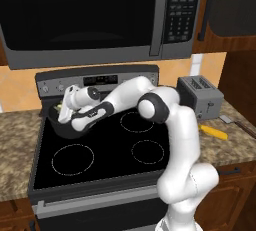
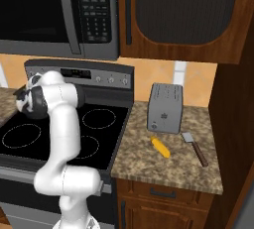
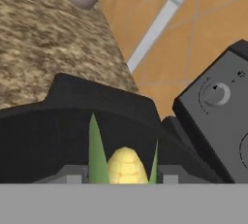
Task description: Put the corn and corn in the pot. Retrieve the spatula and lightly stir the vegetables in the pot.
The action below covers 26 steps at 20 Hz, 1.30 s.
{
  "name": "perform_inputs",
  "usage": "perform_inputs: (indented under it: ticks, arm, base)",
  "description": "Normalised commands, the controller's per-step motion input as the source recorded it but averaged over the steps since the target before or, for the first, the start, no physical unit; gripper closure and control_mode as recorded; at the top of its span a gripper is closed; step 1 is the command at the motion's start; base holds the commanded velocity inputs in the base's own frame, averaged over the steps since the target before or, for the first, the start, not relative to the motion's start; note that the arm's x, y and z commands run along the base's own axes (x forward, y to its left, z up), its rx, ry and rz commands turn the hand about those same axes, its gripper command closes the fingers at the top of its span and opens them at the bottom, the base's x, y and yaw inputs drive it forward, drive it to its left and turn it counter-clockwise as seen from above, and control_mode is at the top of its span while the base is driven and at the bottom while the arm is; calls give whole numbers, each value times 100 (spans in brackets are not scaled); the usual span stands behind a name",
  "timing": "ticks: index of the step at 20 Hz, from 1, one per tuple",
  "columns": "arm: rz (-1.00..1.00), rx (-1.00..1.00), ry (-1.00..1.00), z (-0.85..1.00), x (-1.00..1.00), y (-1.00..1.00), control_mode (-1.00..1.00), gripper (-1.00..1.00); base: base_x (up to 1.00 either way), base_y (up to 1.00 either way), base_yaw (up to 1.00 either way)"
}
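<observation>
Late stage of this carry, we judge. The gripper (image 1: 64, 109) hangs over the pot (image 1: 62, 127) on the far left burner, a corn cob (image 3: 125, 166) between its jaws, which stand partly closed on it above the pot's dark inside. The second corn (image 2: 160, 146) lies on the right counter near the toaster (image 2: 165, 107), the spatula (image 2: 194, 147) just right of it, both untouched. The hand view best reveals the held cob; the right base view shows what is left.

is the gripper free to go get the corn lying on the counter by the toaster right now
Probably not yet: the gripper is over the pot with a corn between its fingers. The second corn lies in the open beside the toaster, nothing covering it.
</observation>
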Motion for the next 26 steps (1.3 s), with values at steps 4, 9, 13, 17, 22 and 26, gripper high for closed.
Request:
perform_inputs:
  ticks: [4,9,13,17,22,26]
  arm:
    - [0,0,0,17,0,-35,-100,-100]
    - [0,2,0,54,0,-42,-100,-100]
    - [-5,5,0,61,2,-45,-100,-100]
    - [-8,7,5,49,-40,-66,-100,-100]
    - [-15,14,12,91,-99,-98,-100,-100]
    - [-22,14,20,100,-70,-100,-100,-100]
  base:
    - [0,0,0]
    - [0,0,0]
    - [0,0,0]
    - [0,0,0]
    - [0,0,0]
    - [0,0,0]
